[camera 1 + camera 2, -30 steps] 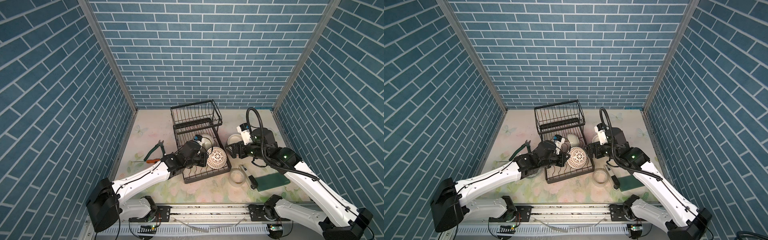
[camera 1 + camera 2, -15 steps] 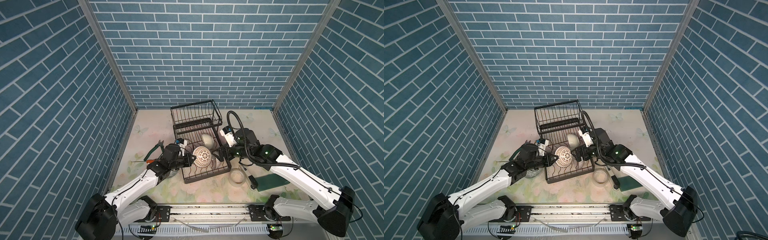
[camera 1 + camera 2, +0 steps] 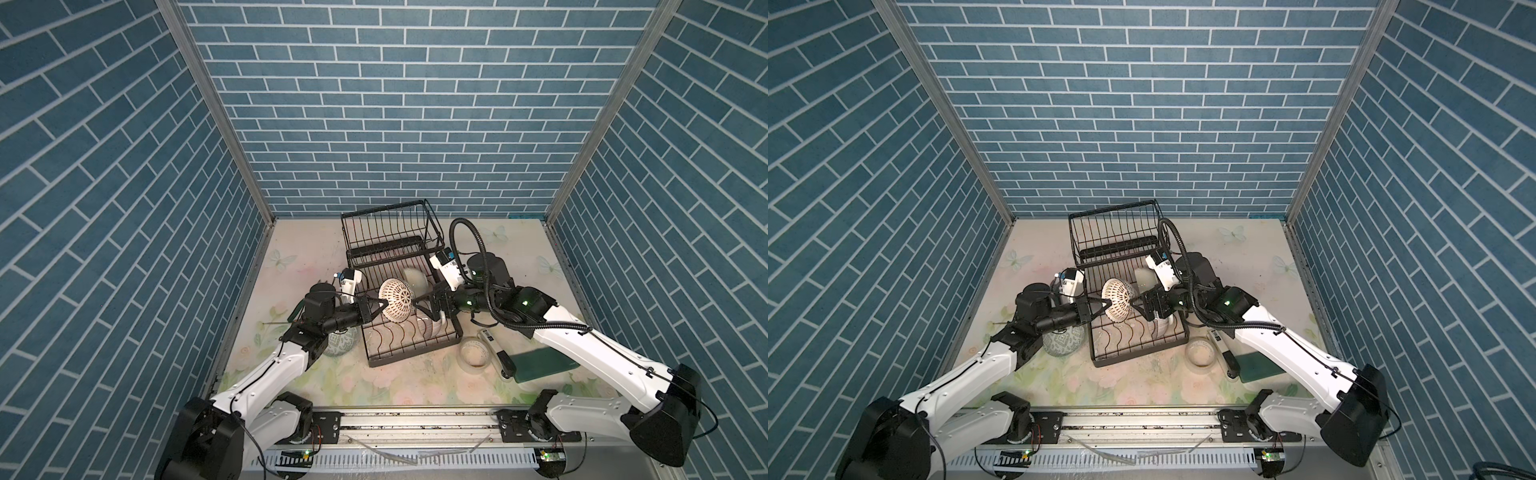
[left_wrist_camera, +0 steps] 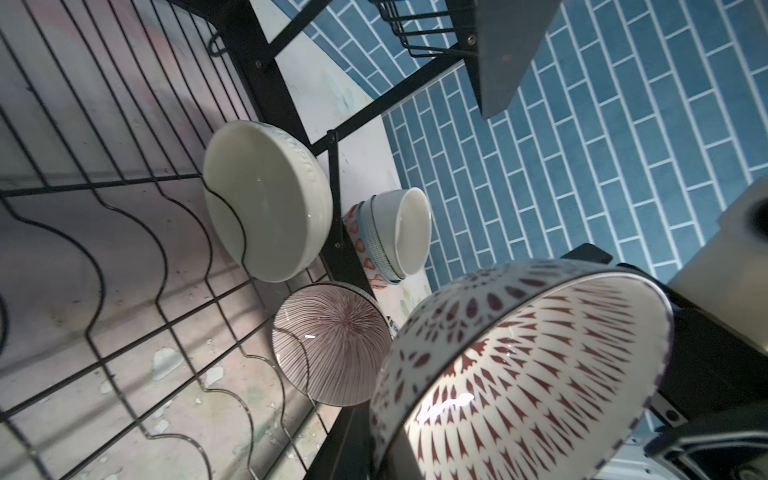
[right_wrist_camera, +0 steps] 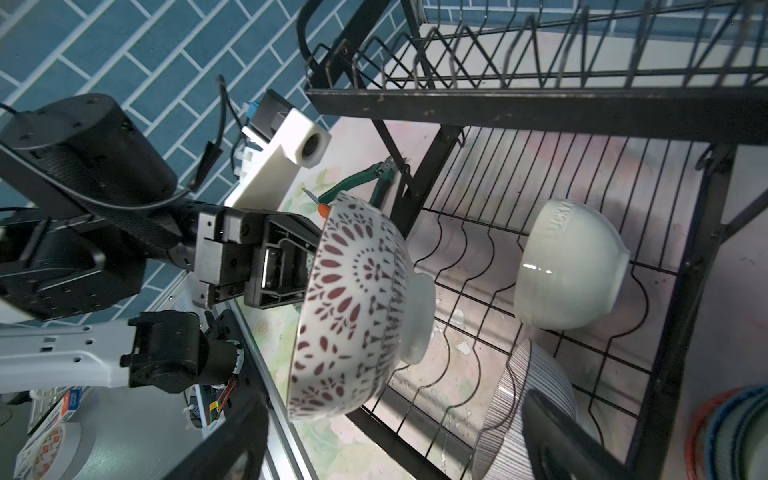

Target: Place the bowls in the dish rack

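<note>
"Blue brick-print walls (image 3: 374, 104) stood round a flowered table (image 3: 311, 249). How many bowls did you count?"

"One rack (image 3: 386, 206), black wire, two tiers. Two bowls stood on edge in its lower tray. A pale bowl (image 3: 415, 279) was toward the back and a striped bowl (image 4: 332, 345) nearer the front, each against a curved wire divider. A third, the patterned bowl (image 3: 395, 300), hung on its side above that tray. A green bowl (image 3: 340, 340) sat upside down on the table just left of the rack, partly under the left arm. A stack of bowls (image 4: 395, 237) stood just outside the rack's right side. I made out three nested there and could not tell if there were more."

"And the two grippers?"

"The left gripper (image 3: 376, 309) was clamped tight on the patterned bowl's rim. The right gripper (image 3: 424, 305) faced the bowl's foot with its jaws spread wide, gripping nothing. Whether a fingertip touched the bowl I could not tell."

"How did that bowl look?"

"White, with dark red petals and leaves outside, rows of small red darts inside, a dark rim and a plain white foot."

"Anything else?"

"One tape ring (image 3: 473, 353) and one green pad (image 3: 544, 365) lay right of the rack, and one pair of green-handled pliers (image 5: 365, 176) on its left."
</note>
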Controlling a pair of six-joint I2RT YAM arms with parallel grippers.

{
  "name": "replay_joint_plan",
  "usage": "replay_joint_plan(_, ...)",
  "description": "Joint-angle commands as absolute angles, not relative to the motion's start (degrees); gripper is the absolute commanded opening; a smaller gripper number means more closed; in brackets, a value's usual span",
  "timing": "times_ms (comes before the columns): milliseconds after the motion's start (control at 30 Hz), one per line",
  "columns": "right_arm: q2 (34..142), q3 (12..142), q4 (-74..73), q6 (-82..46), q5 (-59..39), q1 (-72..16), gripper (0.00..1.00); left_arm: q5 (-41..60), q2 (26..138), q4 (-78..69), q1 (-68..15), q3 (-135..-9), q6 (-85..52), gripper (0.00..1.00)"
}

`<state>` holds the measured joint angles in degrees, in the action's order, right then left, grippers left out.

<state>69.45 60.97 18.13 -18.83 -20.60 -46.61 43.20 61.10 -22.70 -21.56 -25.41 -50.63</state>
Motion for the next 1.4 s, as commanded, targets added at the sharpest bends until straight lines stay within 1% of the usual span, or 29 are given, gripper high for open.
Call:
replay_joint_plan(0,69.9,59.5,15.3,-15.8,-26.1,-46.8,0.94,49.6,62.4,-38.6,-21.0,-24.6,-55.1,0.00)
replay_joint_plan(133,70.4,60.0,15.2,-15.7,-28.6,-46.8,0.94,51.1,64.7,-45.7,-20.9,-24.2,-57.8,0.00)
replay_joint_plan(300,70.2,59.7,14.9,-15.8,-27.5,-46.7,0.94,52.1,66.7,-52.9,-20.8,-23.8,-61.0,0.00)
replay_joint_plan(467,70.4,59.8,13.3,-16.2,-28.5,-46.5,0.94,52.2,66.8,-53.0,-20.9,-23.9,-61.1,0.00)
replay_joint_plan(633,70.8,60.4,11.2,-16.7,-31.4,-46.5,0.88,52.0,66.6,-53.5,-20.8,-23.6,-61.0,0.00)
replay_joint_plan(1033,71.4,60.4,6.6,-18.8,-35.9,-46.5,0.85,51.9,68.2,-55.1,-20.9,-23.2,-61.5,0.00)
replay_joint_plan(1233,73.1,61.1,6.1,-19.8,-37.1,-46.6,0.72,51.6,69.0,-56.5,-20.8,-22.7,-61.9,0.00)
replay_joint_plan(1367,73.0,61.0,5.8,-20.0,-37.4,-46.5,0.60,51.4,69.3,-56.4,-20.9,-22.5,-61.8,0.00)
